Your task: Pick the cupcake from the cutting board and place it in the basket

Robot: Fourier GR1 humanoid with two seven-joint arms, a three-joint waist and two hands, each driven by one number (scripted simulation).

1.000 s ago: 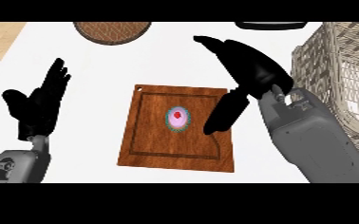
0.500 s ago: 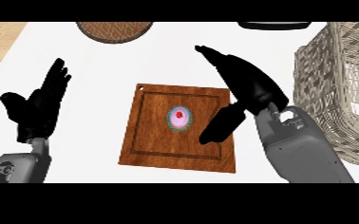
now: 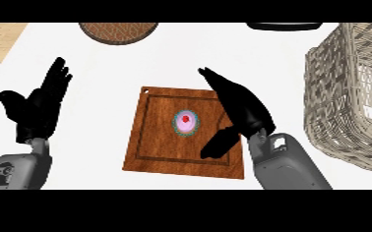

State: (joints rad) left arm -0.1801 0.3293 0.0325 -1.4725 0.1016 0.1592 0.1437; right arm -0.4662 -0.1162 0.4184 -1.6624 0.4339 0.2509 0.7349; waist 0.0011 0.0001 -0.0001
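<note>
The right hand (image 3: 240, 109) has slid left over the last second, in from the basket side, so that it now hangs over the right part of the cutting board (image 3: 156, 137); its fingers stay stretched out and apart, the thumb reaching down and in toward the cupcake (image 3: 186, 121), and nothing is in it yet. To me that reads as the approach nearly finished and the closing of the fingers still to come. The left hand (image 3: 36, 105) rests open at the left edge, fingers up, much as it was. The cupcake sits near the middle of the board, just beside the right hand, small and round with pale pink icing, a red dot on top and a bluish wrapper rim. The basket (image 3: 338, 86) waits at the far right, well apart from the board.
</note>
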